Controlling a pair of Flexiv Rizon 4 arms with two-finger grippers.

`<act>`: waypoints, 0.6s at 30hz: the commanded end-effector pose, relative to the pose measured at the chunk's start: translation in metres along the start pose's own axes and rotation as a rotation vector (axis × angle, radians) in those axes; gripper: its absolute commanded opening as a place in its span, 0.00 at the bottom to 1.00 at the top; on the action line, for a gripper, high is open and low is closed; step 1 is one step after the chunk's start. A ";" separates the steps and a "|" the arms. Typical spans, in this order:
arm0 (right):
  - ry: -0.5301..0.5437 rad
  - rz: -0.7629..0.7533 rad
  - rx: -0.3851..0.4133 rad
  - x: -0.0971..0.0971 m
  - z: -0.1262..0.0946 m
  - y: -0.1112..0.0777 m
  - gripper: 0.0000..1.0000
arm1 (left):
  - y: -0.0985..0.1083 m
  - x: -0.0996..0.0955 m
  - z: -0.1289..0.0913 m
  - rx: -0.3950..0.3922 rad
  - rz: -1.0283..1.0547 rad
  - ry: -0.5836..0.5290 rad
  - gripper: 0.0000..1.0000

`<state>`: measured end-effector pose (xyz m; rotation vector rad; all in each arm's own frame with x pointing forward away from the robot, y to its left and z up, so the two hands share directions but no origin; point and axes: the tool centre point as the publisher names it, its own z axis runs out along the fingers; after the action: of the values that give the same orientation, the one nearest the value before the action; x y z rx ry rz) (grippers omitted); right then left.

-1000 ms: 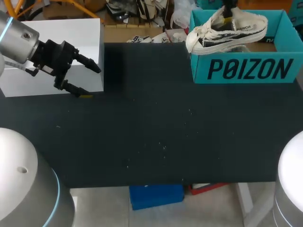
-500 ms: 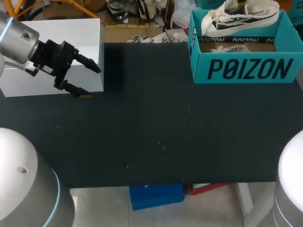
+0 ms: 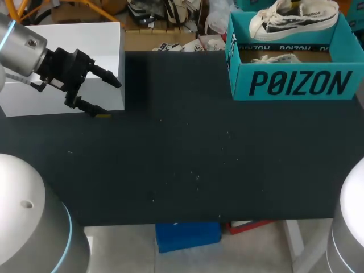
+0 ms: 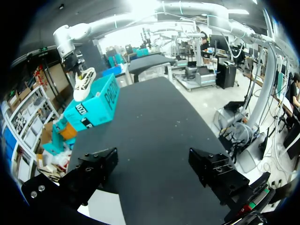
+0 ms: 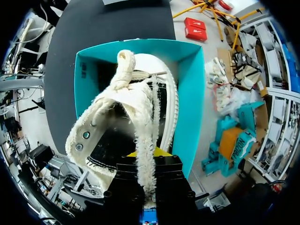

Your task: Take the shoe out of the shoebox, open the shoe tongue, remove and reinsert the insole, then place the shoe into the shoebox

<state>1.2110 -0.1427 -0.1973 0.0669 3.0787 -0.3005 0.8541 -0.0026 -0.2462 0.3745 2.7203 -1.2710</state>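
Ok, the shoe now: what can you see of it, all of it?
The shoe is a low cream canvas sneaker with frayed edges, dark side panels, a white ribbed rubber sole, small round eyelets and knotted cream laces. It hangs in the air over the open teal shoebox, held by the right gripper, which pinches a frayed strip of fabric at its top opening. Nothing else appears to touch it.

A black matte desk fills most of the head view. A few small pale specks are scattered near its middle. A plain white rectangular box sits at the desk's far left corner, closed and unmarked.
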 end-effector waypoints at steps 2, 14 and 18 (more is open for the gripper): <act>0.098 -0.001 -0.009 -0.027 0.016 -0.002 0.00 | 0.001 0.001 0.001 -0.001 0.002 -0.005 1.00; 0.137 -0.019 -0.050 -0.039 0.065 0.003 0.00 | 0.001 0.001 0.001 -0.001 0.002 -0.005 1.00; 0.143 -0.020 -0.062 -0.039 0.082 0.006 0.00 | 0.001 0.001 0.001 -0.001 0.002 -0.005 1.00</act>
<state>1.2383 -0.1519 -0.2567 0.0488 3.1502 -0.2175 0.8541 -0.0026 -0.2462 0.3745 2.7203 -1.2709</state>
